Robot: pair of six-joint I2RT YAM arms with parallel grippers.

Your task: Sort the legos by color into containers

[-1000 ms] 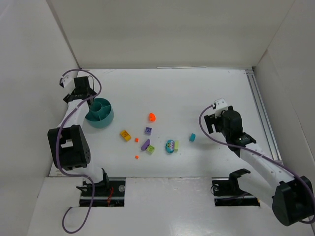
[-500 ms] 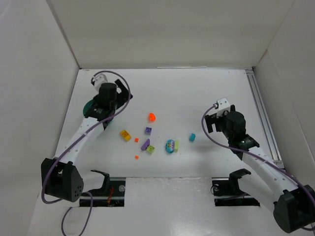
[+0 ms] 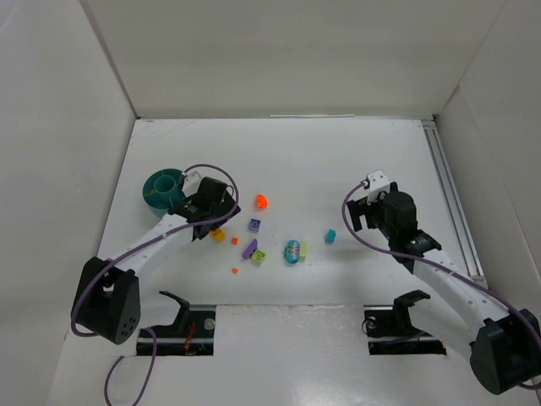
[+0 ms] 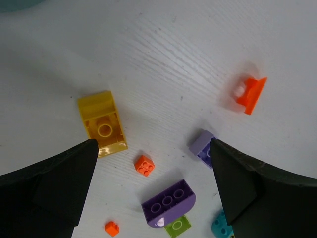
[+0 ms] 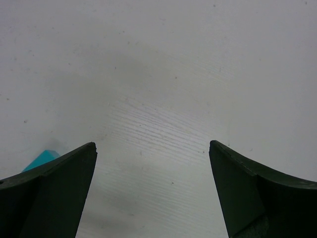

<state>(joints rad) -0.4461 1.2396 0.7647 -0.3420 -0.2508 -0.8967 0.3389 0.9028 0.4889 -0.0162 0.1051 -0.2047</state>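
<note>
Two arms reach over a white table (image 3: 338, 152) boxed in by white walls (image 3: 279, 59) at the back and on both sides, with a metal rail (image 3: 446, 194) along its right edge. The widest open room is the far half of the table, from the back wall down to the bricks. A narrower strip runs between the right arm and the rail.

The teal tub (image 3: 149, 200) stands at the left, near the left wall and just behind the left arm's wrist. Whether any compartment holds a brick is too small to tell.

The left gripper (image 4: 151, 145) hangs over the left end of the scatter with its jaws spread wide and nothing between them. The right gripper (image 5: 151, 146) hangs over bare table at the right end, its jaws equally wide and gripping nothing.

The legos (image 3: 254, 241) lie loose in a band across the middle, well apart from every wall. Below the left gripper lie a purple curved brick (image 4: 168, 202), a yellow brick (image 4: 103, 126) close to the left finger, an orange flat piece (image 4: 250, 93), a lilac brick (image 4: 202, 146) beside the right finger, a lime brick (image 4: 178, 226), a small orange brick (image 4: 143, 165) and an orange bit (image 4: 112, 228). A cyan brick (image 5: 42, 159) shows at the edge of the right gripper's left finger.
</note>
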